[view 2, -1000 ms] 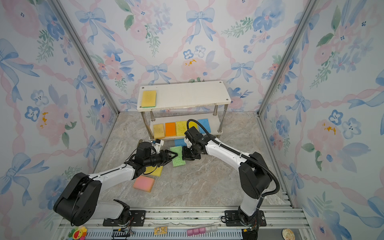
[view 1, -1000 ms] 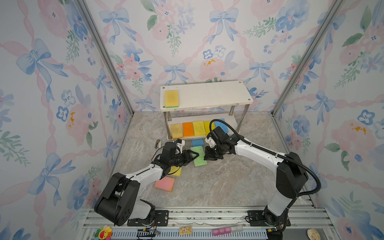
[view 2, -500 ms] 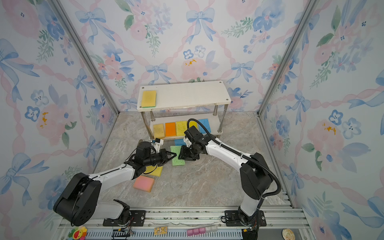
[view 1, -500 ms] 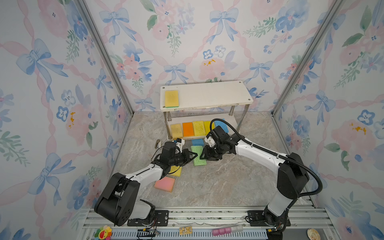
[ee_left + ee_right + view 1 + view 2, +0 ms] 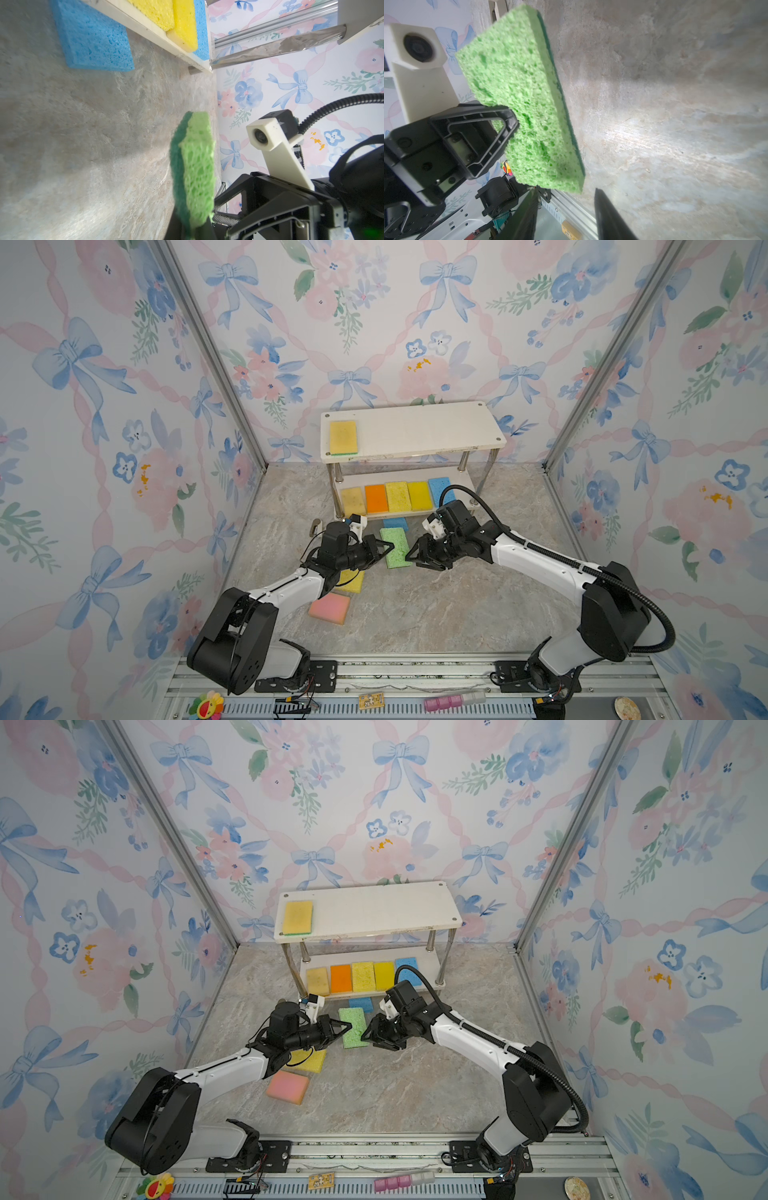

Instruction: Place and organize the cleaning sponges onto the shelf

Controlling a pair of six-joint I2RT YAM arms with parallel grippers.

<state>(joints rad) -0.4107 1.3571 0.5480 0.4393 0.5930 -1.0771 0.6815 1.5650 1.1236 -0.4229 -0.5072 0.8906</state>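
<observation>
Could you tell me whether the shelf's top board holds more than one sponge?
No, a single yellow sponge lies on the top board.

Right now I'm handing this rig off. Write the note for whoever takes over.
Left tool: shut on the green sponge, held in front of the shelf.
Right tool: open, close beside that sponge, holding nothing.
Done: top yellow sponge lies at the left end of the upper board. The row of five sponges sits on the lower board.
Left: shelve the green sponge, then three from the tabletop: the blue sponge just before the shelf, the loose yellow sponge partly under the left arm, and the pink sponge.
</observation>
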